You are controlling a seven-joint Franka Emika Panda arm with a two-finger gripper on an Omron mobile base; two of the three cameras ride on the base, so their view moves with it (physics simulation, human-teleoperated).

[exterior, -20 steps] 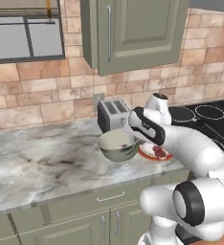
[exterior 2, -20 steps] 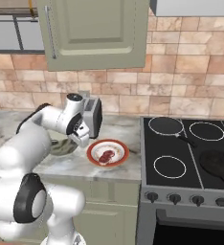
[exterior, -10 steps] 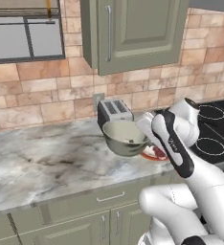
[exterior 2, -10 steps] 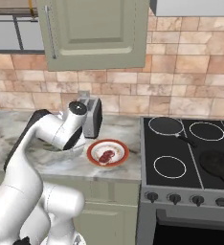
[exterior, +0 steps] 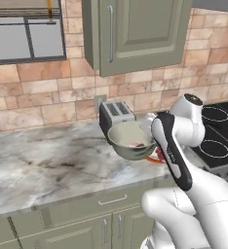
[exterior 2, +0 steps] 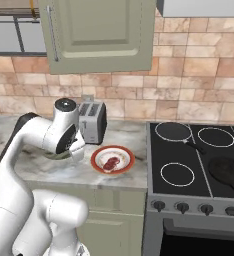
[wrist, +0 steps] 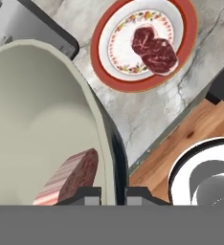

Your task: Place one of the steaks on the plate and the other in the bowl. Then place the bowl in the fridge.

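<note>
Tool (wrist: 114,194) clenched on bowl (exterior: 131,140) rim, lifted; steak (wrist: 68,179) inside.

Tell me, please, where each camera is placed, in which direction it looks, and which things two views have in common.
Left base view: behind the arm's left, looking forward and down at counter, toaster and lifted bowl; arm rises lower right.
Right base view: behind the arm's right, facing plate, stove; arm rises lower left.
Hand view: on the hand, looking down past the gripped bowl rim at the plate and steak.
Shared: plate with steak, bowl, toaster.
</note>
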